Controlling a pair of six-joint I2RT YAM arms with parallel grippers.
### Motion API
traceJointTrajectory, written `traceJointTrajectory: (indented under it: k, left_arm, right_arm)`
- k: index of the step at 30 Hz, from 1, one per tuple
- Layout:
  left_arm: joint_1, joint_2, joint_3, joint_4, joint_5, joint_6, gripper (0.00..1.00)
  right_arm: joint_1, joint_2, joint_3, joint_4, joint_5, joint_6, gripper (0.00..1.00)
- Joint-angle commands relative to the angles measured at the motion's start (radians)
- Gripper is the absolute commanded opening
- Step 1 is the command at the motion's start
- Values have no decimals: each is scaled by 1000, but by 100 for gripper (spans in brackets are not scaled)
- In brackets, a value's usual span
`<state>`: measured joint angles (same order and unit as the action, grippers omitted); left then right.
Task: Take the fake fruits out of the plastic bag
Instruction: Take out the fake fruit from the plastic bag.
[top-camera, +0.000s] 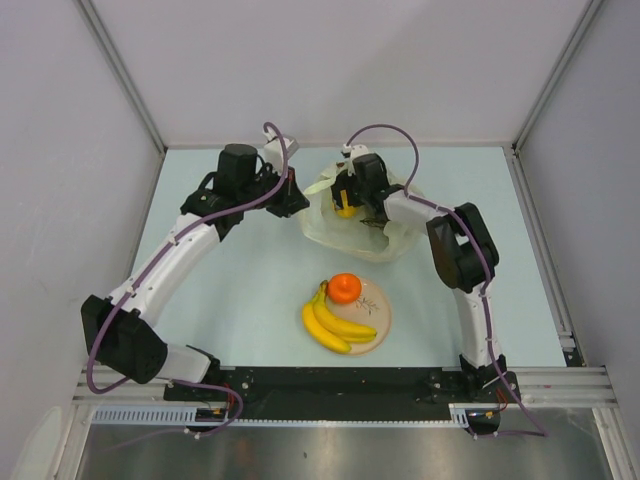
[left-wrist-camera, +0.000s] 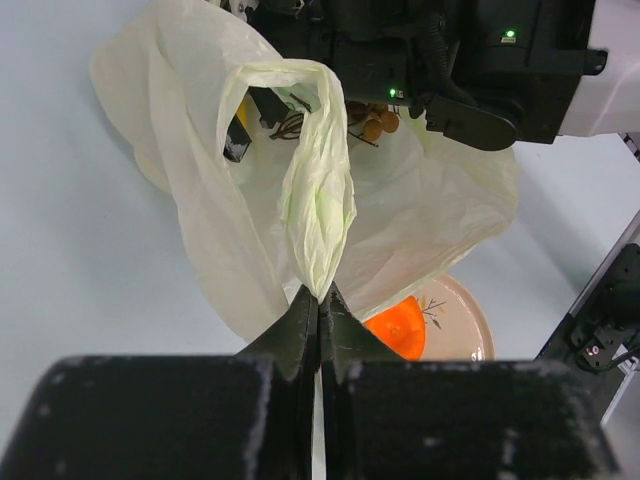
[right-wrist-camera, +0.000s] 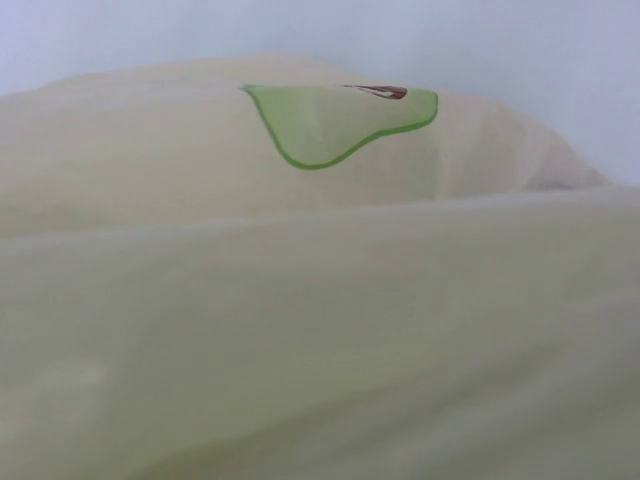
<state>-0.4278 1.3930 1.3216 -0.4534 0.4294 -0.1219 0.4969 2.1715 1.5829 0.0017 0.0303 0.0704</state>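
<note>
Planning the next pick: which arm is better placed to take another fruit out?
Right: the right gripper reaches into the translucent pale yellow-green plastic bag; the left gripper pinches its handle.

Both arms stretched forward, left pincer (left-wrist-camera: 320, 305) tightly closed, right pincer (top-camera: 350, 196) downward, grip unseen.

Pale blue table (top-camera: 250, 290), walled in plain grey panels (top-camera: 330, 60) at 9, 12 and 3 o'clock; brushed metal sheet (top-camera: 300, 455) at 6.

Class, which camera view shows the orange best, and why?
Top external: the orange sits whole on the plate. Left wrist shows only part, behind the left pincer and plastic bag; right wrist shows none.
</note>
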Motion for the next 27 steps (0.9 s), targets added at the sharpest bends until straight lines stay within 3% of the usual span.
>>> traceJointTrajectory:
  k: [1, 10, 14, 20, 23, 24, 27]
  left_arm:
    - [-9, -12, 5, 7, 16, 22, 0]
    - [-9, -15, 5, 15, 5, 33, 0]
    - [-9, -25, 1, 15, -1, 36, 0]
    - [-9, -31, -5, 13, -1, 36, 0]
    - [-9, -32, -7, 15, 0, 34, 0]
    - [-9, -32, -5, 12, 2, 34, 0]
    - [-9, -34, -9, 13, -1, 39, 0]
  right_arm:
    - [-4, 16, 34, 3, 45, -11, 100]
    - [-6, 8, -12, -45, 20, -17, 93]
    - [-4, -1, -37, -55, 40, -35, 100]
    - [-1, -4, -43, -55, 13, -40, 100]
    - [5, 1, -43, -43, 19, -63, 91]
    - [6, -7, -43, -39, 17, -66, 82]
    - [6, -38, -44, -31, -16, -115, 66]
